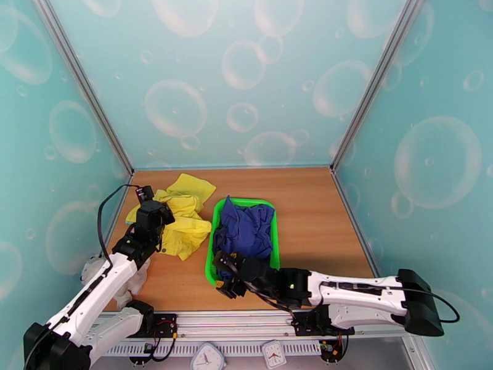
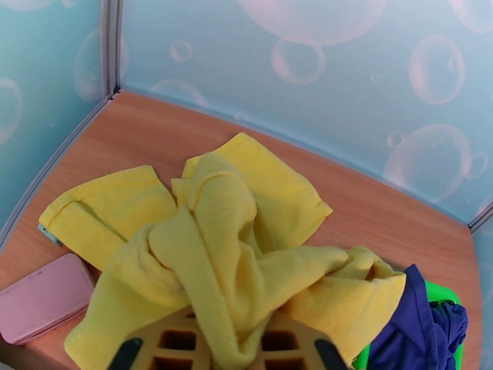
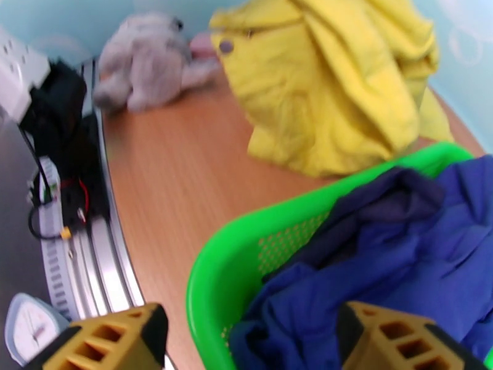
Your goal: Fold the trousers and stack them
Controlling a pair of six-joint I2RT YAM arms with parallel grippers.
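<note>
The left arm (image 1: 98, 291) and right arm (image 1: 357, 294) have white links with black joints. A black cable (image 1: 100, 220) loops behind the left wrist. Their fingers (image 3: 105, 343) are ochre plastic with square cut-outs.

The soft bright yellow trousers (image 2: 234, 242) fold over the left gripper (image 2: 229, 348), hiding its fingertips. The flat pink case (image 2: 43, 297) is cut off by the picture's left edge. The grey fluffy thing (image 3: 145, 60) is a stuffed toy animal. The crumpled dark blue cloth (image 1: 245, 229) hides the floor of the green plastic basket (image 1: 211, 245).

The trousers (image 1: 187, 226) lie left of the basket (image 1: 211, 248).
</note>
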